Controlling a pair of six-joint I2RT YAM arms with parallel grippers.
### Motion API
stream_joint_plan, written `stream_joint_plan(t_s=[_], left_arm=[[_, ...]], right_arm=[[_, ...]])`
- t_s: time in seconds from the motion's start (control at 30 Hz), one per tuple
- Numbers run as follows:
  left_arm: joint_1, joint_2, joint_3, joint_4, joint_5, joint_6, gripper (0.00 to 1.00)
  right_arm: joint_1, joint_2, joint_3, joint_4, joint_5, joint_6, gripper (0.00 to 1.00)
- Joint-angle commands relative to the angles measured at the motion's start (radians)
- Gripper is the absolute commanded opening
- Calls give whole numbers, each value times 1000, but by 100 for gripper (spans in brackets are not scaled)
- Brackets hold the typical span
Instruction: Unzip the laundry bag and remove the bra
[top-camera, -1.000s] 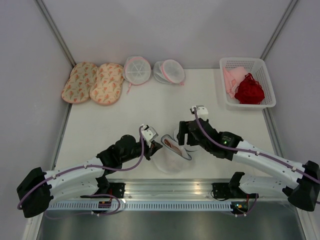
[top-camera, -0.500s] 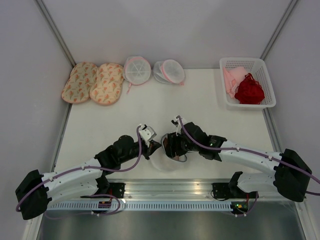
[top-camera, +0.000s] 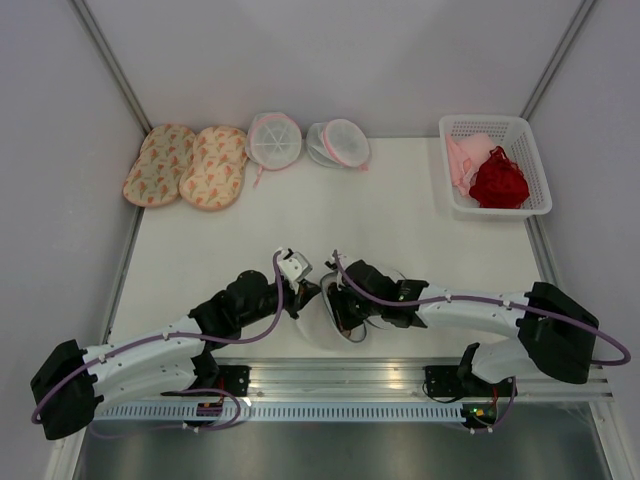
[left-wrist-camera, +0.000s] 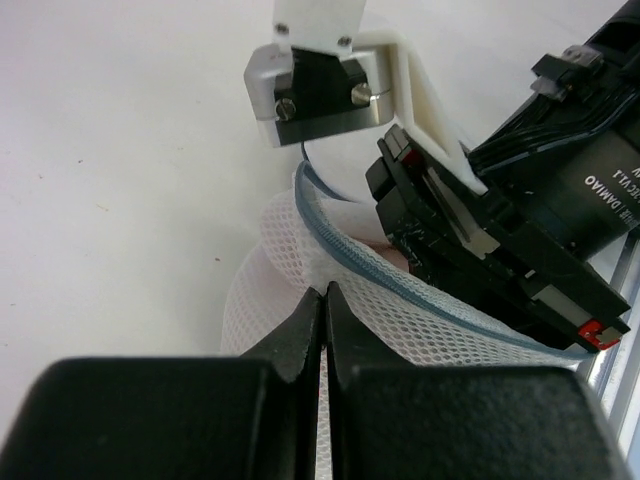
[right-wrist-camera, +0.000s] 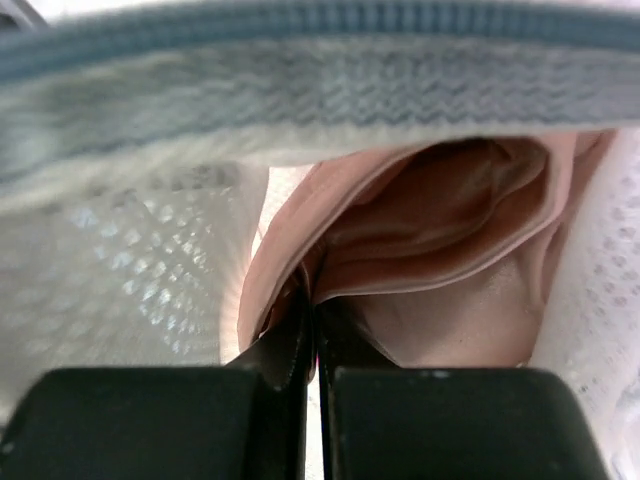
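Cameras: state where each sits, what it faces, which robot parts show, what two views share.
Top external: above, behind; faces down on the table; left arm and right arm show.
Left wrist: along the shut left gripper toward the laundry bag and right arm.
Right wrist: into the bag at the bra; right gripper shows.
Shared: both wrist views show the zipper rim.

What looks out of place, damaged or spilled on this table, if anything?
Nothing stands out. The laundry bag gapes open only because the left end effector pinches its mesh and the right end effector is closed on the bra inside it. Nothing lies spilled beside the basket.
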Motion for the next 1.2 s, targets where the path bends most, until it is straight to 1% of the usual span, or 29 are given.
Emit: stream_joint_plan(t_s=[0.0, 0.07, 0.1, 0.13, 0.17, 0.2, 0.23, 0.27, 0.43, 0.47, 0.53, 0.57, 0.6, 0.7, 0.83, 0.9, 1.03, 1.1, 1.17], left_arm=[[-1, -23, 13, 23, -23, 2, 2], [-1, -27, 10, 21, -23, 0, 2], [-1, -26, 10, 19, -25, -3, 2], [-3, -27, 10, 18, -25, -3, 2], [-1, -27, 8, 15, -26, -5, 2], [-3, -27, 5, 15, -26, -6, 2], [-1, -29, 4, 15, -23, -8, 2], [-3, -27, 1, 15, -23, -9, 2], [-3, -26, -2, 13, -28, -14, 2], [-1, -27, -4, 12, -26, -14, 2], [-3, -26, -4, 13, -26, -14, 2], [-1, -23, -2, 13, -25, -15, 2], [-3, -23, -4, 13, -23, -15, 2], [-1, -17, -6, 16, -20, -15, 2], [-1, -3, -7, 27, -16, -20, 2], [-1, 2, -6, 29, -16, -20, 2], [-1, -4, -4, 26, -22, -20, 2], [-1, -12, -7, 23, -26, -18, 2], [-1, -15, -9, 24, -28, -18, 2]], right_arm=[[5, -50, 70, -64, 114, -35, 1], [5, -104, 98, -142, 164, -58, 0], [5, -141, 109, -167, 220, -62, 1], [4, -158, 124, -190, 245, -72, 0], [4, -188, 135, -240, 309, -76, 1], [4, -188, 143, -265, 310, -76, 1], [2, -211, 152, -288, 363, -78, 0], [4, -221, 164, -325, 383, -82, 0], [4, -264, 184, -411, 509, -78, 0], [4, -273, 196, -443, 578, -75, 0], [4, -306, 210, -468, 639, -70, 0], [2, -319, 230, -483, 696, -72, 1], [-1, -345, 239, -491, 715, -79, 0], [-21, -389, 288, -485, 788, -107, 1], [-70, -402, 372, -439, 819, -164, 0], [-88, -388, 396, -385, 790, -184, 0], [-151, -362, 445, -284, 646, -193, 0], [-160, -347, 456, -244, 649, -187, 0], [-162, -334, 474, -213, 710, -196, 0]])
